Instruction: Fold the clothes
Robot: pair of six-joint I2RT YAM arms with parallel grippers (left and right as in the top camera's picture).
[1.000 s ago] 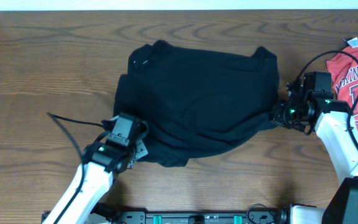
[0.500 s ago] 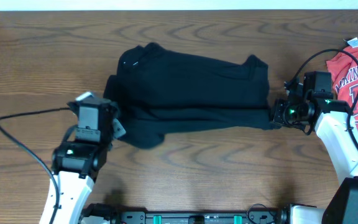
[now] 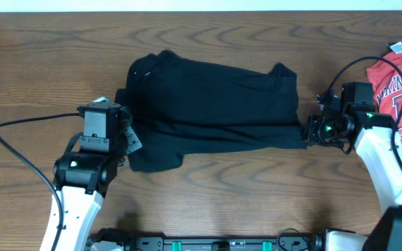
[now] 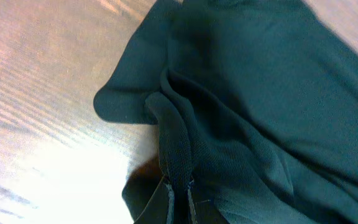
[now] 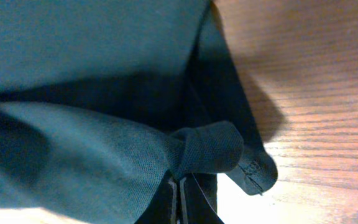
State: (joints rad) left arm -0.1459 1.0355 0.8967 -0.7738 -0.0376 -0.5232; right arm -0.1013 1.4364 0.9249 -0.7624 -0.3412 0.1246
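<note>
Where its fingertips meet at the bottom of the left wrist view, left gripper (image 4: pixel 179 198): jaws pressed almost together, pinching a raised ridge of black fabric between them. Overhead, the left gripper (image 3: pixel 127 138) sits at the garment's left edge, touching it.

Right gripper (image 5: pixel 179 186): jaws likewise closed to a sliver, with a rolled knot of hem caught between them. Overhead, the right gripper (image 3: pixel 307 130) is at the garment's lower right corner.

Item held: black T-shirt (image 3: pixel 215 104), soft and limp. It stretches as a wide band between the two grippers, its near edge held up off the table and its far part lying on it, doubled over on itself along its length. A small white neck label (image 3: pixel 145 72) shows near its upper left corner. A loose flap spreads toward the near edge just beside the left gripper. The cloth looks creased and bunched around both grip points.

Support: wooden table (image 3: pixel 47 56), dark grain, bare around the garment.

Other items: red T-shirt (image 3: pixel 396 80) with white lettering, at the table's right edge beyond the right arm, well apart from the black one. Black cable (image 3: pixel 19 127) loops across the table to the left of the left arm.
</note>
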